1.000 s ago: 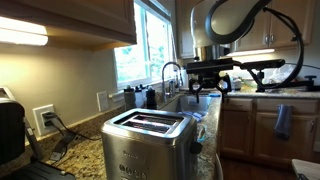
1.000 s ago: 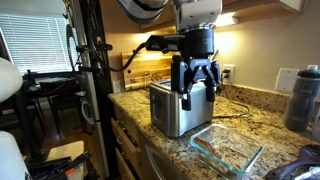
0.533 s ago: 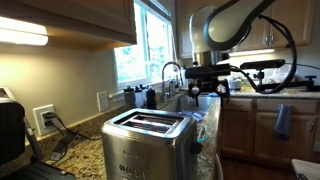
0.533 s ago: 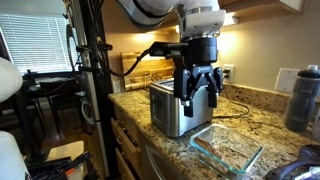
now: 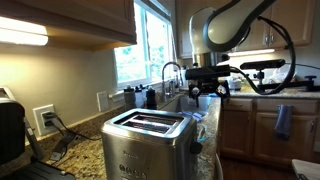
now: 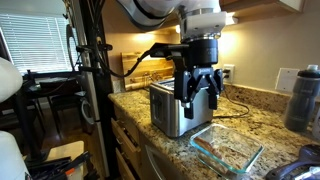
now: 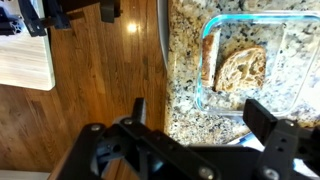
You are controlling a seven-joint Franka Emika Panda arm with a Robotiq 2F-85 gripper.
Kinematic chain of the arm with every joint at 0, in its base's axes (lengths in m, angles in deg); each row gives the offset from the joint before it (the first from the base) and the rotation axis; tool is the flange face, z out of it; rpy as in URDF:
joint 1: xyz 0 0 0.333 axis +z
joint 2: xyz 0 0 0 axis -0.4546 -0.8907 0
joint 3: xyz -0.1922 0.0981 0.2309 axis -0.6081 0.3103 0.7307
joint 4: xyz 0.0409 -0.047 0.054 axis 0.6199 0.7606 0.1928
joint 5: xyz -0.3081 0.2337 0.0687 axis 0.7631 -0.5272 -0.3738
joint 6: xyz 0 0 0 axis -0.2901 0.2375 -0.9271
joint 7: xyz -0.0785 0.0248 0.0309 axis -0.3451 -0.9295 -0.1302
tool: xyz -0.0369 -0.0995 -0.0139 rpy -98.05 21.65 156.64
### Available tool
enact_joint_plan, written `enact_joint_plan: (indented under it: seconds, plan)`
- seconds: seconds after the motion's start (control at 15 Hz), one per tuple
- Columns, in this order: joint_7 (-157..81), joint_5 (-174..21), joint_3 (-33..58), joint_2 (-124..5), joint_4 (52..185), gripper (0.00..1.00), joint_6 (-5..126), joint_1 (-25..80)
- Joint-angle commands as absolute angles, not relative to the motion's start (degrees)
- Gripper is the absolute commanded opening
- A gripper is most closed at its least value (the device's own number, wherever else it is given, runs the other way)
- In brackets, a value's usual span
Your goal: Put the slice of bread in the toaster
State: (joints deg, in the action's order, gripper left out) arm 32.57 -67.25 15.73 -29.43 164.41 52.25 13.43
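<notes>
Hand (image 6: 199, 100) hangs wide open and empty above the granite bench (image 6: 264, 112), close beside the stainless-steel toaster (image 6: 168, 110). Below it, the slice of bread (image 7: 242, 68) lies flat inside a clear glass dish (image 7: 204, 55) near the bench's edge.

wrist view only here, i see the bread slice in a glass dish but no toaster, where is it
observer: The toaster stands on the counter next to the glass dish, not touching it.
operator: anything in its slots
observer: No, in an exterior view nothing sticks out of either of the slots.
operator: how high is the hand
observer: The hand hangs open in the air above the counter, touching nothing.
</notes>
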Motion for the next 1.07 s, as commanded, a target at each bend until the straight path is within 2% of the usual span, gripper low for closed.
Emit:
enact_joint_plan:
  seconds: [0.0,1.0]
  plan:
    - [31.62,-67.92,13.90,-33.01,162.69,1.00,52.76,14.05]
    - [26.28,-73.33,11.23,-44.37,156.66,1.00,52.63,16.51]
